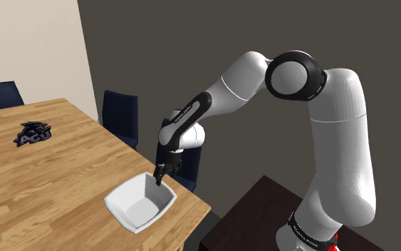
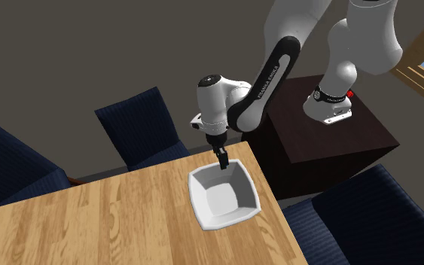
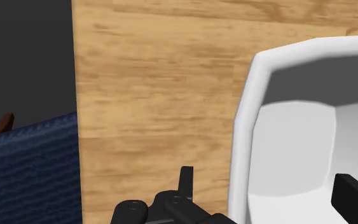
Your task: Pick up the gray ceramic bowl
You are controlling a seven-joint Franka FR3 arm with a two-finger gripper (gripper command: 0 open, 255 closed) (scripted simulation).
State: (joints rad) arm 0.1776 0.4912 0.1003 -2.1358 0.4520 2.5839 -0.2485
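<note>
**Wooden bench (image 1: 49, 178) with a pale square bowl near its corner, jaws spread across the bowl's rim**

Dark grey wall backs the scene, and in the shoulder view a cream wall meets it at the upper left. On the light, grained bench top we see the task's thing, a whitish-grey square bowl with rounded corners (image 1: 140, 203). It sits upright near the bench corner closest to the dark brown box stand (image 1: 256, 214). In the second exterior view the bowl (image 2: 224, 197) lies close to the bench's right edge.

The white arm with dark joints (image 1: 334, 142) bends down from the stand, and its black jaws point downward at the bowl's rim on the side facing the dark blue upholstered chairs (image 1: 120, 114). In the wrist view we find the jaws spread wide. One black finger (image 3: 185, 181) hangs over bare wood just outside the bowl wall (image 3: 244, 127), and the other (image 3: 355, 197) is inside the hollow. Neither presses the wall between them, so the bowl is not gripped.

Well apart from the bowl, toward the shoulder view's left, a small dark emblem with raised letters lies on the bench.
</note>
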